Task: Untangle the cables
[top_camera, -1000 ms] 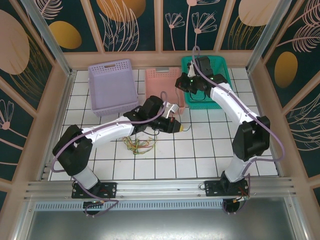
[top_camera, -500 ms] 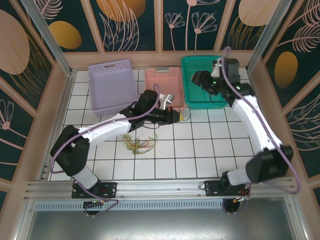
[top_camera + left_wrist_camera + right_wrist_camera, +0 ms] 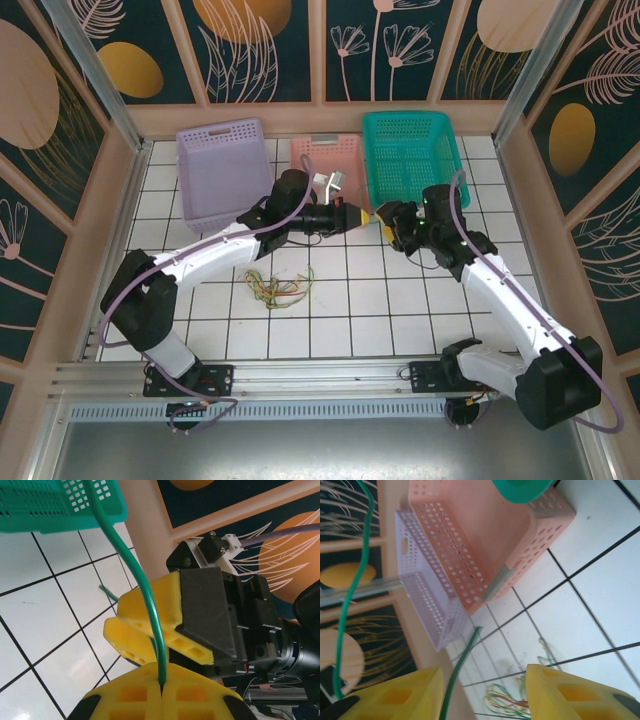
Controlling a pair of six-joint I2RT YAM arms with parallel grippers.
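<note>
my left fingers (image 3: 167, 700) are pinched tight on the green cable (image 3: 146, 590), held up near the far edge of the bench (image 3: 420, 300), in front of the teal basket (image 3: 412, 160). my right fingers (image 3: 386, 222) stand apart, that cable running loose between them. the other cables (image 3: 281, 289) lie tangled mid-bench, toward the left.

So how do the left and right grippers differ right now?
The left gripper is shut on the green cable. The right gripper is open, and the cable merely passes between its fingers. In the top view the left one reaches rightward, the right one leftward, tips facing. Both have yellow fingers.
</note>
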